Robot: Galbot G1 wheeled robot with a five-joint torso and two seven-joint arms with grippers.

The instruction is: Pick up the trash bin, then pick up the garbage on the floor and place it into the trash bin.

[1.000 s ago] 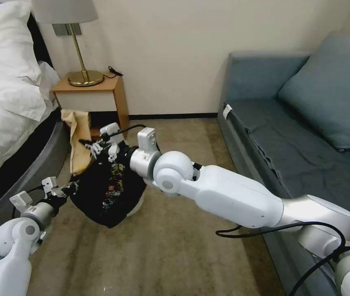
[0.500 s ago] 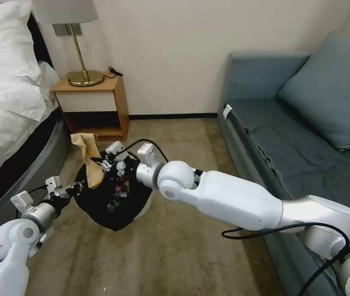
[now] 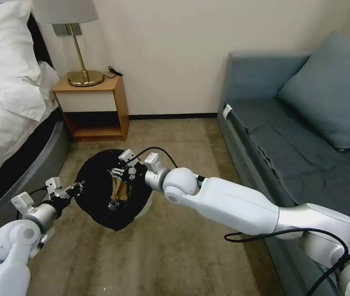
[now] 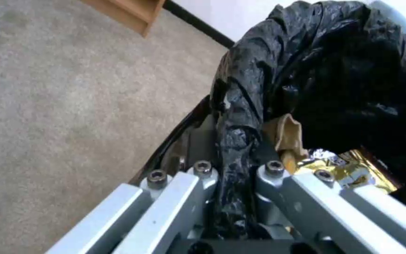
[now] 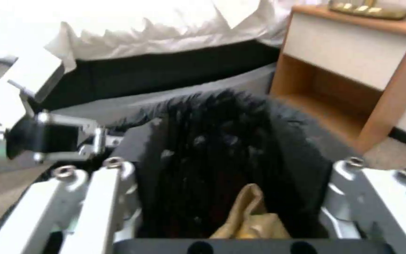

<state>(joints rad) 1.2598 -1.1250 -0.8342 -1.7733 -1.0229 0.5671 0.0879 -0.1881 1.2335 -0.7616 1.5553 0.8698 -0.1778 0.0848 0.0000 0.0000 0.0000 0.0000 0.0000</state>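
Carpeted floor: left gripper (image 4: pixel 233 176) clamped on trash bin (image 3: pixel 97 185) rim, right gripper (image 3: pixel 119 172) fingers apart over tan scrap (image 3: pixel 117 191) inside.

I'm seeing the trash bin (image 3: pixel 101 193) sitting over the carpet (image 3: pixel 175 255) between both arms, with the left gripper (image 3: pixel 76 188) touching its near-left rim and the right gripper (image 3: pixel 119 172) hanging over its mouth. A tan scrap (image 3: pixel 117 191) is lying inside. The nightstand (image 3: pixel 95 105) is standing behind it, the bed (image 3: pixel 10 102) lying left, the sofa (image 3: pixel 290 135) right.
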